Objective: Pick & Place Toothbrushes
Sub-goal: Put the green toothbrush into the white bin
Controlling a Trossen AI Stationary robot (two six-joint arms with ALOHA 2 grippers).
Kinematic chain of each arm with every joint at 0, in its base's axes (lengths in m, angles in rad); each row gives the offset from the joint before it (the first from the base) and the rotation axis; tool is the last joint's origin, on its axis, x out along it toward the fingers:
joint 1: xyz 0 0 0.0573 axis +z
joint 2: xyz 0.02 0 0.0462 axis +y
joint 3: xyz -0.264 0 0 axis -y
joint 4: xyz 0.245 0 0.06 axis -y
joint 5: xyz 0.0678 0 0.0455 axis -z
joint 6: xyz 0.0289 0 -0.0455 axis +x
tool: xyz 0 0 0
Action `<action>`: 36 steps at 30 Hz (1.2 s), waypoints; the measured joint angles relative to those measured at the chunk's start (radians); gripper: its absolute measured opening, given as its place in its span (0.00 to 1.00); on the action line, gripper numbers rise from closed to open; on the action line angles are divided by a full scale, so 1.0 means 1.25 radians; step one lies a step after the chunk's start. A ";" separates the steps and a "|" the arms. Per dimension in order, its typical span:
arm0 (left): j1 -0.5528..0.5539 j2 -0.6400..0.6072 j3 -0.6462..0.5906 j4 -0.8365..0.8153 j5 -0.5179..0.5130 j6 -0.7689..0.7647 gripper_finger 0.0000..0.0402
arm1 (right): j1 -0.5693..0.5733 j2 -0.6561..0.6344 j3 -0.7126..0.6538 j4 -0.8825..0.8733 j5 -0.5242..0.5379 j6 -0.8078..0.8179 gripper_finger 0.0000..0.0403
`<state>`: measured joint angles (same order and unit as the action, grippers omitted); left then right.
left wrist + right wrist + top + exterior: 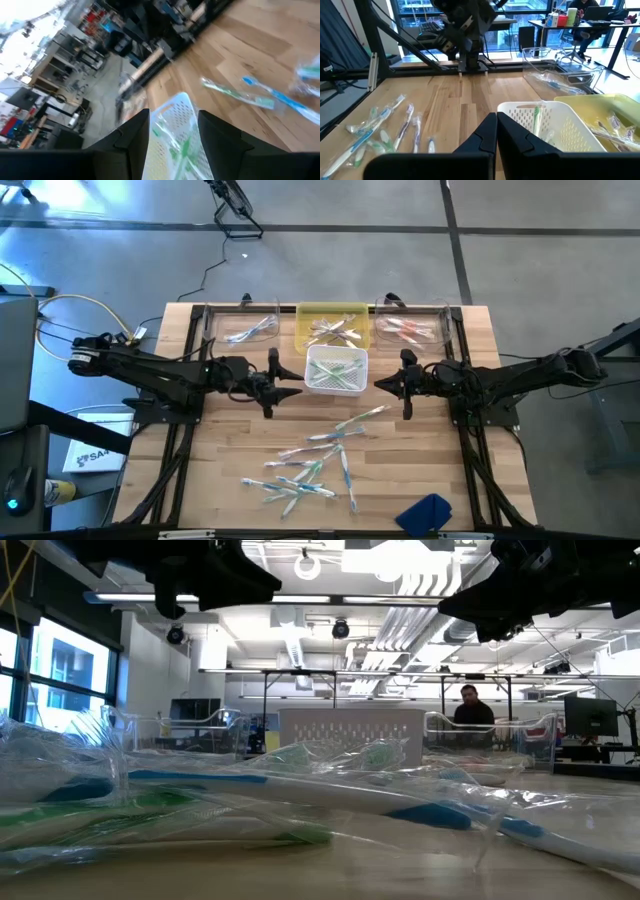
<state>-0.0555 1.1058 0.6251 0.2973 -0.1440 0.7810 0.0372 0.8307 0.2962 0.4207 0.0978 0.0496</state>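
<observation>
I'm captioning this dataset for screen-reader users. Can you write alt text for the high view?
Seen from above, wrapped toothbrushes lie scattered on a wooden table, with a white basket of green ones between the left gripper, open, and the right gripper, shut. A yellow bin sits between two clear bins behind it.

Only one bit of writing: dark letters, something like "SA", on a white box (92, 455) on the floor beside the table (215, 480). Too small to read the rest.

High view looks straight down; low view skims the tabletop; both wrists share the white basket (555, 125).
</observation>
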 joint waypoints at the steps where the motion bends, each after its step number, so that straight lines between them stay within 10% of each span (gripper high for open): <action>1: 0.000 -0.005 0.001 0.003 0.000 -0.002 0.41 | 0.000 0.000 0.000 0.000 0.000 0.000 0.01; 36: 0.002 -0.021 0.001 -0.155 0.001 -0.136 0.41 | 0.000 0.005 0.000 0.007 -0.033 0.105 0.01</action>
<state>-0.0528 1.0794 0.6266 0.1036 -0.1432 0.6109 0.0369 0.8372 0.2962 0.4299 0.0571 0.1814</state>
